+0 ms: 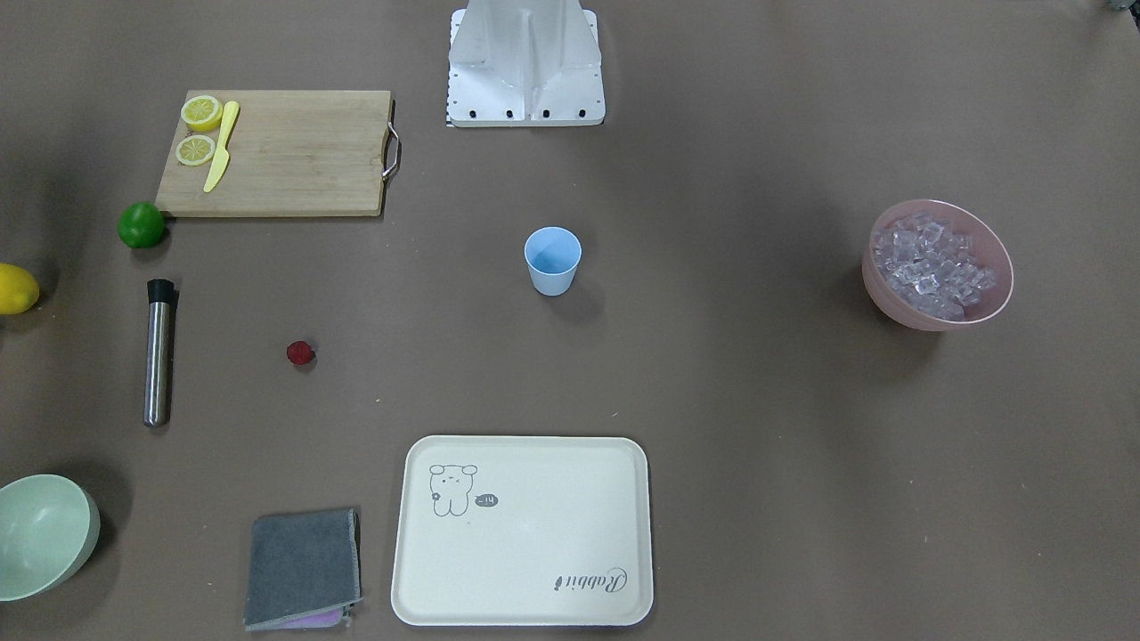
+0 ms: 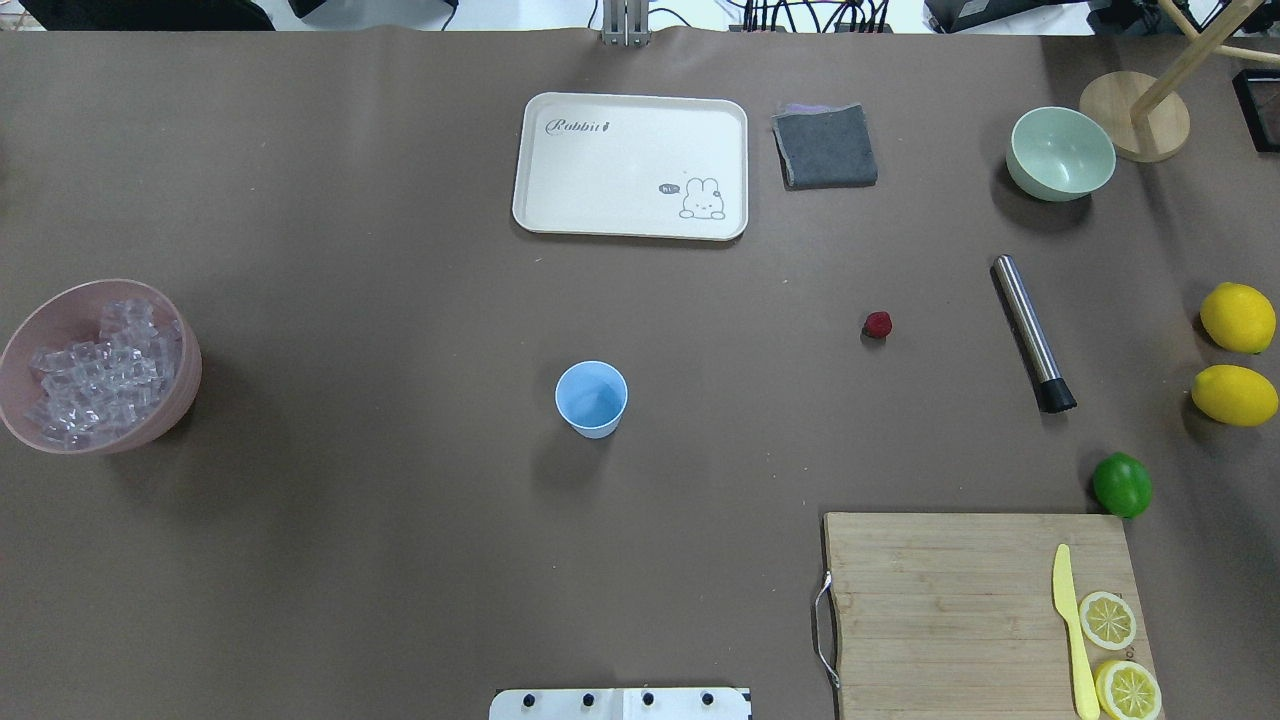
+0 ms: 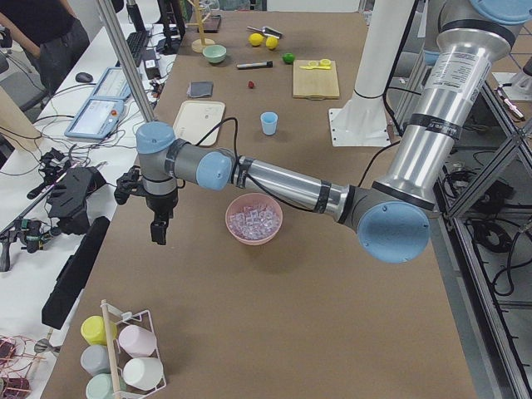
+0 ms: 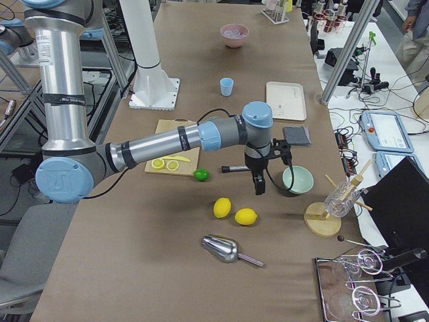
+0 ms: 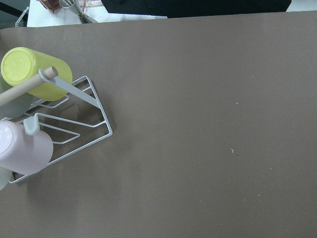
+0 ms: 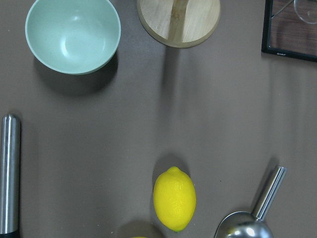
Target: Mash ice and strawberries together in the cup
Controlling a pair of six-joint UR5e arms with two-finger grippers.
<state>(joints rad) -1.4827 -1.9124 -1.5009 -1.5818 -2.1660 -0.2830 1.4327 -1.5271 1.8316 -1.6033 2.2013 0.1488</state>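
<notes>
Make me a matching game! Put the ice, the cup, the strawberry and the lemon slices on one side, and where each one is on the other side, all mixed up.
1. ice
2. cup
3. strawberry
4. lemon slices

A. on the board
B. lying loose near the muddler
C. in the pink bowl
D. standing upright, empty

Pairs: 1-C, 2-D, 3-B, 4-A.
</notes>
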